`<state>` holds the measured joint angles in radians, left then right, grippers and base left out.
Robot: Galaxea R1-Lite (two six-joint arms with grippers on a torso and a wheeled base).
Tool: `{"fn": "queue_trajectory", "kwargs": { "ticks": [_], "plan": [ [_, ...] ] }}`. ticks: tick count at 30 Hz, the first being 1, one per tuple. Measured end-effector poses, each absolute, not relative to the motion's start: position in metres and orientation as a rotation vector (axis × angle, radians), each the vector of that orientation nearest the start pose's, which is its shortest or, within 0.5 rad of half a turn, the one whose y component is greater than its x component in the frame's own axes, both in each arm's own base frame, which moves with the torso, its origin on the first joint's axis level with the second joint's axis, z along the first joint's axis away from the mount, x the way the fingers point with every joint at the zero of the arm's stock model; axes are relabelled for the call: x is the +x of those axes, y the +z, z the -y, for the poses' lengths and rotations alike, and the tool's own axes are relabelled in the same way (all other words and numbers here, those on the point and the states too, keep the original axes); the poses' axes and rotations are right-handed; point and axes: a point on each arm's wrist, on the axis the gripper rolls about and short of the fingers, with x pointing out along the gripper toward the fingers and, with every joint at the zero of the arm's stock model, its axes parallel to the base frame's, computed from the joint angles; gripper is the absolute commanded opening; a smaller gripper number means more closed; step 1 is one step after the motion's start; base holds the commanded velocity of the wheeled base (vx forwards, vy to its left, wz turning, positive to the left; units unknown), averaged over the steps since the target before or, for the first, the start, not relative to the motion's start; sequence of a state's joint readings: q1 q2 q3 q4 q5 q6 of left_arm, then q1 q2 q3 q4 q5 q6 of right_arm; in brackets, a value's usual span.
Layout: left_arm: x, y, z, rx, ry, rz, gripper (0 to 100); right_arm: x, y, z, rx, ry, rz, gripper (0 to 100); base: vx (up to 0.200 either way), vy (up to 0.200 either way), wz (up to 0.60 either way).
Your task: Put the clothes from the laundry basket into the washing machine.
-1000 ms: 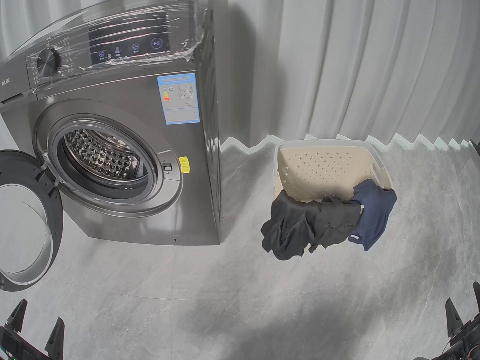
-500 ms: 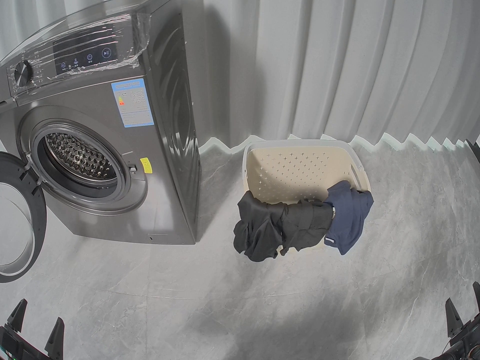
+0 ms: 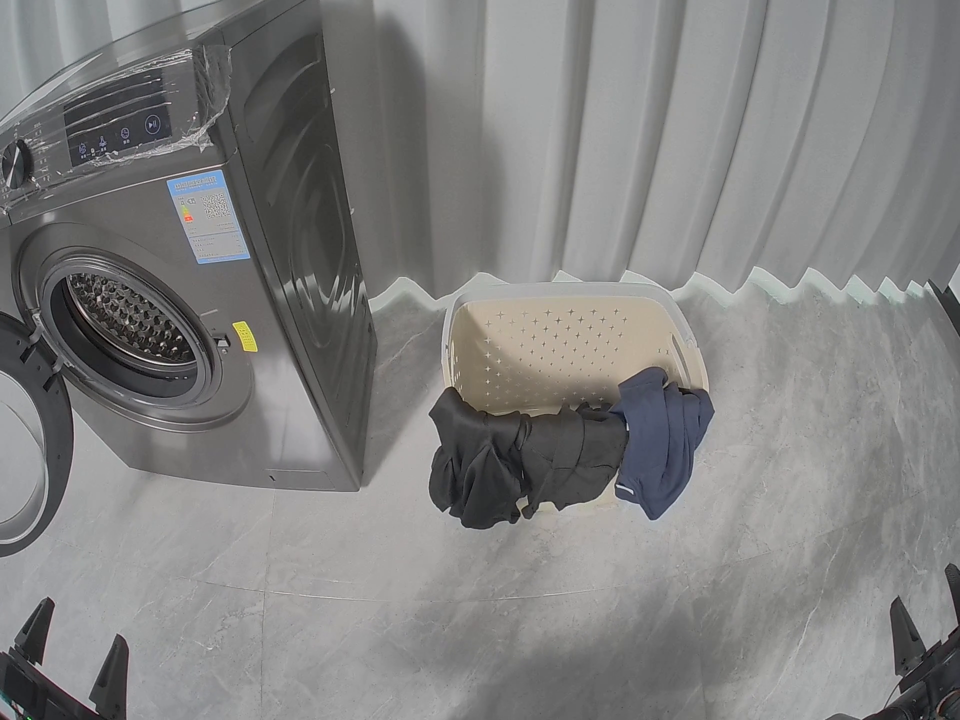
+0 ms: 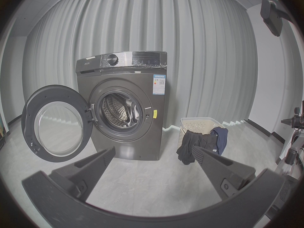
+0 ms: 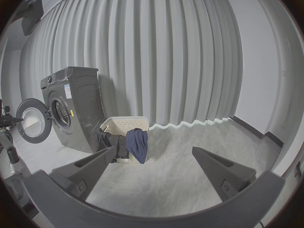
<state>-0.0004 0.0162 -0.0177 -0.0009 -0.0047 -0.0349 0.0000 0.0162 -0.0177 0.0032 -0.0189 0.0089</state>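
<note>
A cream laundry basket (image 3: 560, 337) (image 4: 202, 124) (image 5: 125, 124) stands on the floor beside the grey washing machine (image 3: 200, 252) (image 4: 126, 105) (image 5: 74, 105). A black garment (image 3: 510, 457) (image 4: 190, 141) (image 5: 109, 141) and a navy garment (image 3: 660, 432) (image 4: 220, 136) (image 5: 137, 143) hang over the basket's near rim. The machine's round door (image 3: 25, 452) (image 4: 57, 122) (image 5: 33, 121) is swung open, showing the steel drum (image 3: 125, 327) (image 4: 122, 108). My left gripper (image 3: 72, 652) (image 4: 153, 157) and right gripper (image 3: 925, 617) (image 5: 153, 157) are open and empty, low and well short of the basket.
A pleated white curtain (image 3: 650, 102) runs along the wall behind the machine and basket. Bare grey marble floor (image 3: 500, 612) lies between me and both objects. A dark skirting (image 5: 253, 127) edges the right wall.
The whole head view has shifted: machine and basket now sit further left in it, so the camera moved right. The garments keep their places, but both grippers have moved level over the floor.
</note>
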Motion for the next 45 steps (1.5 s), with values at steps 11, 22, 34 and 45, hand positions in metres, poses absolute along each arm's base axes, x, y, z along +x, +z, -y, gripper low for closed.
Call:
{"fn": "queue_trajectory", "kwargs": {
  "ticks": [11,22,34,45],
  "plan": [
    [-0.0229,0.0809,0.0001,-0.036,-0.005,0.003,100,-0.0229,0.0805,0.0004,0.009,-0.019,-0.001,100,0.055,0.000,0.00],
    [-0.0229,0.0809,0.0001,-0.037,-0.004,0.003,100,-0.0229,0.0804,0.0004,0.009,-0.020,-0.002,100,0.000,-0.182,0.00],
    [-0.0229,0.0808,0.0001,-0.037,-0.005,0.002,100,-0.0229,0.0805,0.0004,0.009,-0.020,-0.001,100,0.000,-0.083,0.00],
    [-0.0229,0.0809,0.0001,-0.037,-0.005,0.003,100,-0.0229,0.0804,0.0004,0.009,-0.020,-0.002,100,0.055,0.000,0.00]
  ]
}}
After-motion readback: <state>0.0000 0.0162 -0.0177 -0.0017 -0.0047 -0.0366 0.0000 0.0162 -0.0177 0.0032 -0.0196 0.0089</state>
